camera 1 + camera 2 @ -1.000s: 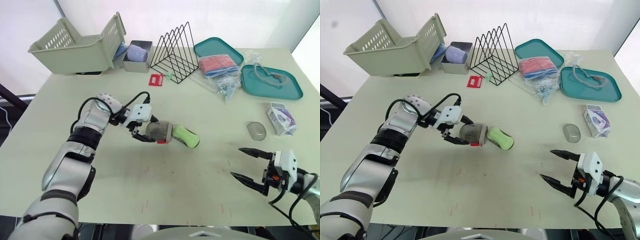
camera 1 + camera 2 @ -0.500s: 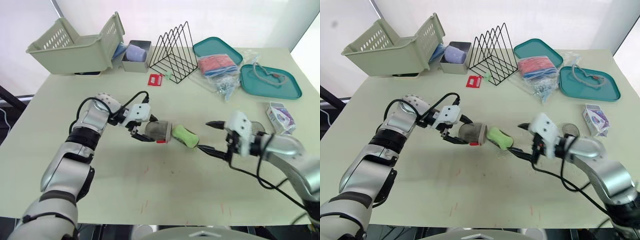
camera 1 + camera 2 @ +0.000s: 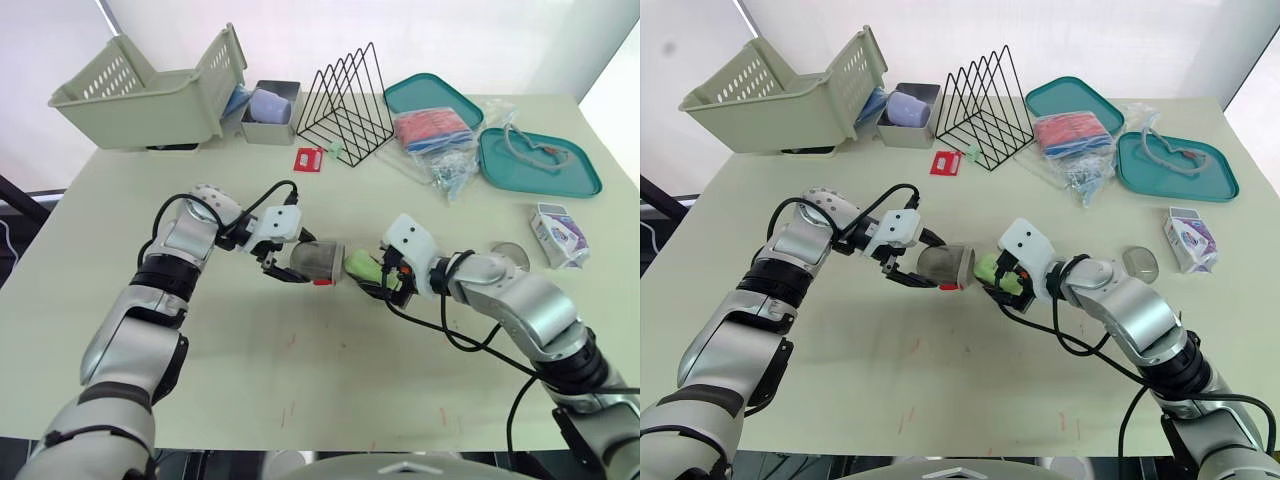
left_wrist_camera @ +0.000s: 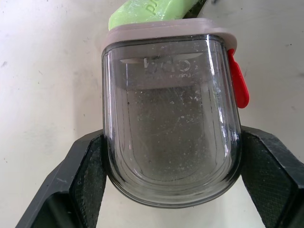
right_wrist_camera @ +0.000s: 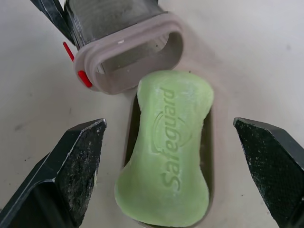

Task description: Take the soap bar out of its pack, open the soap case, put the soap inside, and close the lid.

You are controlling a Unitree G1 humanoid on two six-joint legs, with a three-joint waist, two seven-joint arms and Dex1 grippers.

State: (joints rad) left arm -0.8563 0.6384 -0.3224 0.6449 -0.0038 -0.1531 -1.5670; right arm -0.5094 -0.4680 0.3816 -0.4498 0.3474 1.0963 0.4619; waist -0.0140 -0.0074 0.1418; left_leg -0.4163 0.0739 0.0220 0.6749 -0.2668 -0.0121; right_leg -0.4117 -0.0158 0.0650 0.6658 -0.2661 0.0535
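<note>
My right gripper [image 5: 168, 122] has its fingers apart astride the green soap bar [image 5: 166, 152] lying in a shallow tray on the table [image 3: 300, 380], its long axis running along them toward the open mouth of the clear soap case [image 4: 171, 123], just beyond and clamped in my left gripper [image 4: 171, 137].

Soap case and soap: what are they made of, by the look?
Likely hard plastic for the case: smoky, see-through, glossy, finely scratched, with an opaque grey-pink rim and a red clip. The soap is a waxy, matte green bar with moulded Safeguard lettering.
</note>
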